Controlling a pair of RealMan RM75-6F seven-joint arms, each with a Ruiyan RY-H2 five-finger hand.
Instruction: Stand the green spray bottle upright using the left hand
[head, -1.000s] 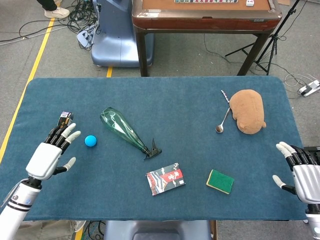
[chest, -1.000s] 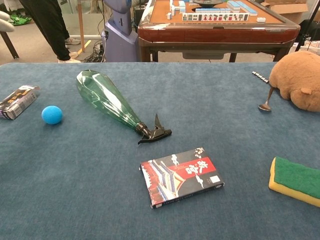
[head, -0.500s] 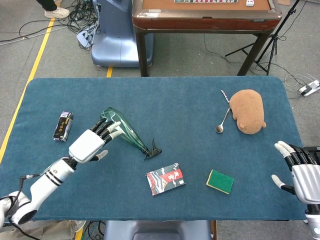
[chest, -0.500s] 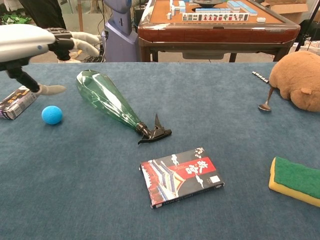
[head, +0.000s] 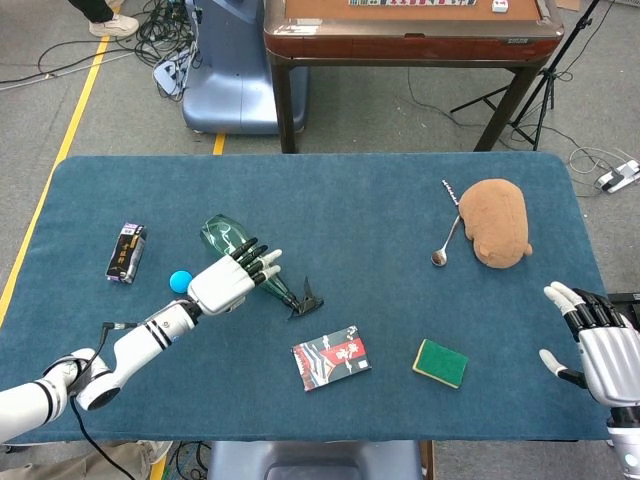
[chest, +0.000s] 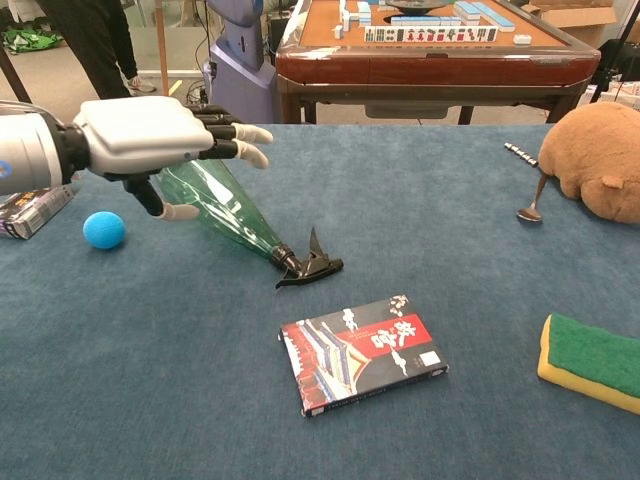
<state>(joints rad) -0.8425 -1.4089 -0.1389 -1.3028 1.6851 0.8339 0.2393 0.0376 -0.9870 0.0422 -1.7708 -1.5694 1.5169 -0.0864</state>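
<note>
From the head view, the green spray bottle (head: 248, 258) lies on its side on the blue desk (head: 350, 200), fat base toward the far left, black nozzle (head: 305, 298) pointing toward the near right; the left robot hand (head: 232, 280) hovers over its middle, fingers spread, holding nothing. So the grasp is not made and the whole lift and stand-up is, by my reckoning, yet to do. The right robot hand (head: 590, 340) waits at the near right edge, spread and empty too. Room looks fair: a blue ball (head: 180, 281) sits just left of the bottle, a small box (head: 331, 357) lies nearer the front edge, and the back middle of the cloth is bare. From the chest view, the left robot hand (chest: 150, 135) hangs above the bottle's wide body (chest: 225, 210), thumb low beside the glass; contact I cannot tell.
</note>
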